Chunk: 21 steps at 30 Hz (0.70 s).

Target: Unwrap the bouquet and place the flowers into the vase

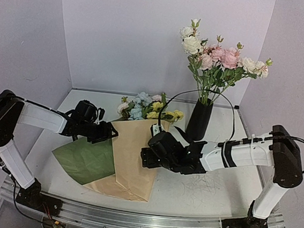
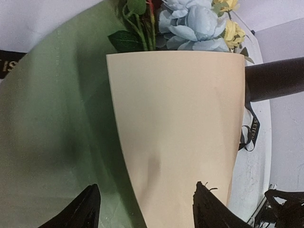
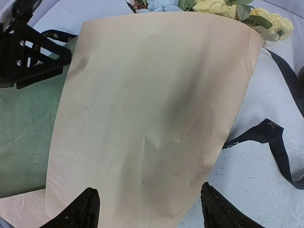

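The bouquet (image 1: pixel 132 155) lies on the table, its tan kraft paper loosened and a green flap (image 1: pixel 83 158) spread out to the left. The flowers (image 1: pixel 147 107), pale blue, yellow and cream, stick out of its far end. My left gripper (image 1: pixel 108 133) hovers open at the paper's left edge, one finger over green, one over tan (image 2: pixel 147 209). On the right side of the tan paper, my right gripper (image 1: pixel 147 155) also stands open (image 3: pixel 149 209). Neither holds anything. The black vase (image 1: pixel 199 120) stands behind the bouquet to the right.
Cream and pink roses (image 1: pixel 222 59) fill the vase. A loose black ribbon (image 3: pixel 280 142) trails on the table right of the paper. White walls close off the back and both sides.
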Each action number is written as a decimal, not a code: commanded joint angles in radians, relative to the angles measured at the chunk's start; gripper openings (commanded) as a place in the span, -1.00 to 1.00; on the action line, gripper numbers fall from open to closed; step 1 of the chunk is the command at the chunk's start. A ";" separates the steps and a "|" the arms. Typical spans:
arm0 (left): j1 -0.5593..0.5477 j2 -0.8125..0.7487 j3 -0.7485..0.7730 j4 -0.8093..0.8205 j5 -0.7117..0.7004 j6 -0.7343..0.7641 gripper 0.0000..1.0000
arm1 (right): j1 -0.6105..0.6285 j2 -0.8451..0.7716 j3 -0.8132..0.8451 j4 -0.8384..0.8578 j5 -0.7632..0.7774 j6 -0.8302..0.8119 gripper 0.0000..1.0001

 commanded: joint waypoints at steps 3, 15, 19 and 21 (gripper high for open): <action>0.005 0.083 0.073 0.070 0.112 0.030 0.16 | 0.004 -0.051 0.002 -0.013 0.042 -0.009 0.47; -0.060 0.021 0.131 0.071 0.233 0.094 -1.00 | -0.088 -0.192 -0.068 -0.021 0.001 0.010 0.45; -0.131 -0.021 0.175 0.070 0.255 0.107 -0.96 | -0.149 -0.298 -0.132 -0.023 0.019 -0.025 0.45; -0.170 -0.025 0.205 0.070 0.257 0.097 -0.95 | -0.183 -0.356 -0.161 -0.031 0.027 -0.037 0.46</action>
